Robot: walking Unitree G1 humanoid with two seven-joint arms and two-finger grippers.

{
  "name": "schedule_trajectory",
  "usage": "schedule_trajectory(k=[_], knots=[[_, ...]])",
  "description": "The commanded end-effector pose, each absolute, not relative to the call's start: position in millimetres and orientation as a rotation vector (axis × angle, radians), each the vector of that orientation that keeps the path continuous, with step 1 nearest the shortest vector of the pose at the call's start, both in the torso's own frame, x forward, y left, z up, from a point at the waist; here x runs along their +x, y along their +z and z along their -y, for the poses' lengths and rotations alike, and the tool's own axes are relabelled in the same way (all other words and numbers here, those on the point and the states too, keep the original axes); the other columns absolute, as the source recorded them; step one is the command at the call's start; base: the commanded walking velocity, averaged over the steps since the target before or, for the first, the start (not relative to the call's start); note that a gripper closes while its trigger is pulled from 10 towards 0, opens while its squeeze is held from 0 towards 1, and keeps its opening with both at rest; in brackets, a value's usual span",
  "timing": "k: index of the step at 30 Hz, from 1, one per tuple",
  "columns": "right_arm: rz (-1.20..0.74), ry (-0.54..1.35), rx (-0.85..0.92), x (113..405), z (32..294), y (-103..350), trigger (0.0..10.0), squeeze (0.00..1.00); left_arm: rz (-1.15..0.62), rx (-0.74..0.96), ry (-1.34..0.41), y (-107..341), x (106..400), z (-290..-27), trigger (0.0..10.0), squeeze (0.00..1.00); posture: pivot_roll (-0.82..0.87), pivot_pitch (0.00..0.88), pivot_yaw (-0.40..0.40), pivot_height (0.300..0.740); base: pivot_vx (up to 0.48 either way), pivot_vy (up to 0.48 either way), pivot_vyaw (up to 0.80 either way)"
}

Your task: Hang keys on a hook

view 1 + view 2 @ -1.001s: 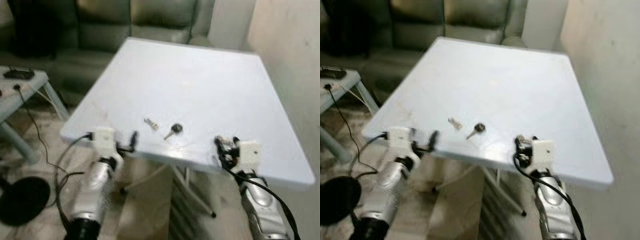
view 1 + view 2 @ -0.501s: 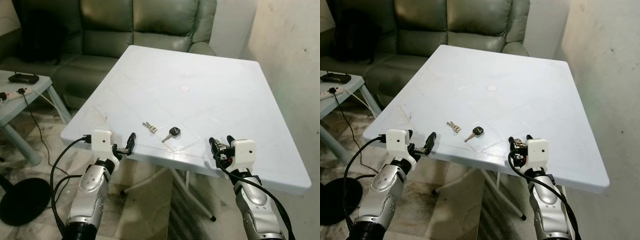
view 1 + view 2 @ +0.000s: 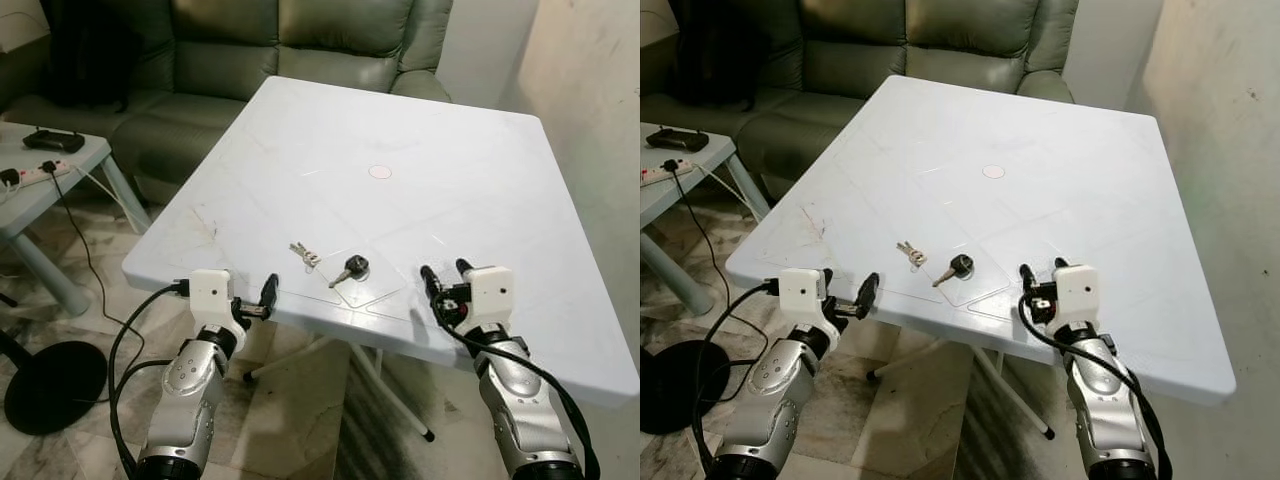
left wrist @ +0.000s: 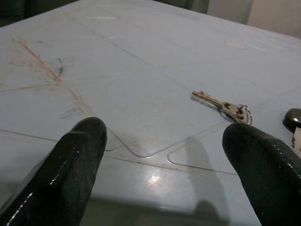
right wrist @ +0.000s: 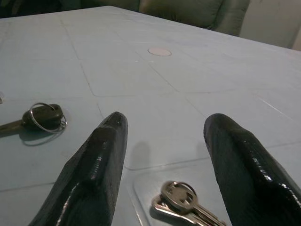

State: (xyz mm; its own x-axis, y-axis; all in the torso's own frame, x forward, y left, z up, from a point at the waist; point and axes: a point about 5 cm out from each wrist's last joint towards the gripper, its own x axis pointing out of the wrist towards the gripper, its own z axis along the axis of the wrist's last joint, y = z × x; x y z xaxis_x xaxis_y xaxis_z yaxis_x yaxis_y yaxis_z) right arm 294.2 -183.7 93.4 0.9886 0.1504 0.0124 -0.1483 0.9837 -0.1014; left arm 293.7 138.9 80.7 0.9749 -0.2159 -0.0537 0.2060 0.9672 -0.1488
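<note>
Near the front of the white table [image 3: 400, 130] lie a small bunch of silver keys [image 3: 304, 254] and a black-headed key [image 3: 350, 268] with a ring. My left gripper [image 3: 262, 295] is open at the table's front edge, left of both; its wrist view has the silver keys [image 4: 223, 104] ahead between the wide-apart fingers [image 4: 80, 160]. My right gripper [image 3: 445, 272] is open over the front edge, right of the black-headed key [image 5: 42, 117]. Another silver key bunch [image 5: 181, 200] lies on the table close between its fingers [image 5: 101, 155].
A grey-green sofa [image 3: 300, 40] stands behind the table. A low side table [image 3: 40, 170] with a power strip and cable is at the left, a black round base [image 3: 55, 385] on the floor below it. A wall [image 3: 600, 100] runs along the right.
The picture was blurred a second ago and is now sharp; the view has shifted a little. Both grippers stay open at the front edge. The keys have not moved.
</note>
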Motion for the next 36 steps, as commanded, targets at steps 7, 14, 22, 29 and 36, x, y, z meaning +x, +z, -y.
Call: schedule_trajectory(k=[7, 14, 22, 29, 36], knots=[[0.019, 0.17, -0.094, 293.0, 176.7, 91.3, 10.0, 0.0, -0.058, -0.137, -0.196, 84.9, 295.2, -145.1, 10.0, 0.0, -0.01, 0.068, -0.044, 0.74, 0.0, 0.469, 0.0], [0.017, 0.158, -0.089, 290.5, 178.4, 90.2, 10.0, 0.0, -0.057, -0.139, -0.203, 86.1, 296.3, -145.1, 10.0, 0.0, -0.01, 0.07, -0.04, 0.74, 0.0, 0.472, 0.0], [0.015, 0.155, -0.085, 289.7, 178.2, 89.3, 10.0, 0.0, -0.055, -0.131, -0.2, 86.8, 297.3, -144.0, 10.0, 0.0, -0.01, 0.061, -0.043, 0.74, 0.0, 0.21, 0.0], [0.015, 0.157, -0.088, 289.8, 178.9, 89.1, 10.0, 0.0, -0.058, -0.142, -0.193, 86.6, 297.6, -142.5, 10.0, 0.0, -0.01, 0.058, -0.047, 0.74, 0.0, 0.0, 0.0], [0.017, 0.159, -0.088, 290.1, 178.1, 89.8, 10.0, 0.0, -0.057, -0.139, -0.197, 86.8, 297.9, -142.7, 10.0, 0.0, -0.01, 0.048, -0.048, 0.74, 0.0, 0.0, 0.0]])
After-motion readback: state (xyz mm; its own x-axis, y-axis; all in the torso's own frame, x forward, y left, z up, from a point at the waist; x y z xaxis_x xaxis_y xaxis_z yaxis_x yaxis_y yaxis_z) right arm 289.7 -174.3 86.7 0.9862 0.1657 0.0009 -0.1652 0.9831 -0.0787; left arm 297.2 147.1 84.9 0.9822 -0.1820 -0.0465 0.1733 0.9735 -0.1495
